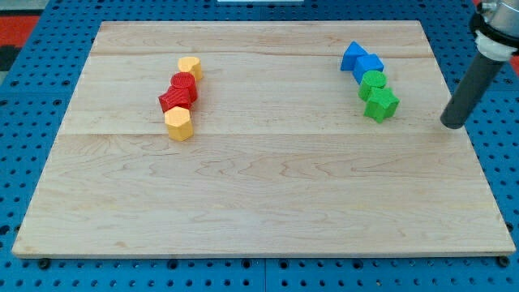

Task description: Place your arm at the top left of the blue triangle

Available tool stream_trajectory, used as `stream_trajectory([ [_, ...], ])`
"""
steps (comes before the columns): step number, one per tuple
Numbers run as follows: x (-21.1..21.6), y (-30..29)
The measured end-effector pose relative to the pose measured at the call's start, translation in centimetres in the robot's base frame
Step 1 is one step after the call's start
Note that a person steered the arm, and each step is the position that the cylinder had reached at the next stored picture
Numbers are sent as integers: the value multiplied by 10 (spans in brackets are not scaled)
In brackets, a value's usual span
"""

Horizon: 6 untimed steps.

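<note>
The blue triangle (352, 55) lies near the view's top right, at the upper end of a chain of blocks. Touching it below and to the right is a blue cube-like block (368, 66), then a green round block (373, 83) and a green star-shaped block (382, 104). My tip (451, 124) rests on the board at the view's right, to the right of and slightly below the green star, well right of and below the blue triangle. The dark rod rises toward the view's top right corner.
A second chain lies left of centre: a yellow block (190, 67), a red round block (184, 83), a red block (174, 99) and a yellow hexagon (178, 123). The wooden board (259, 195) sits on a blue perforated table (24, 122).
</note>
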<state>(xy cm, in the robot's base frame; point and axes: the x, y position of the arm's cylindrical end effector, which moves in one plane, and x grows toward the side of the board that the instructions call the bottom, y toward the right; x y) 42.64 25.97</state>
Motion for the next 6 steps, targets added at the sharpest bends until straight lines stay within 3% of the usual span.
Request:
stream_trajectory([
  [3,-4,-115],
  [4,6,-107],
  [6,-2,4],
])
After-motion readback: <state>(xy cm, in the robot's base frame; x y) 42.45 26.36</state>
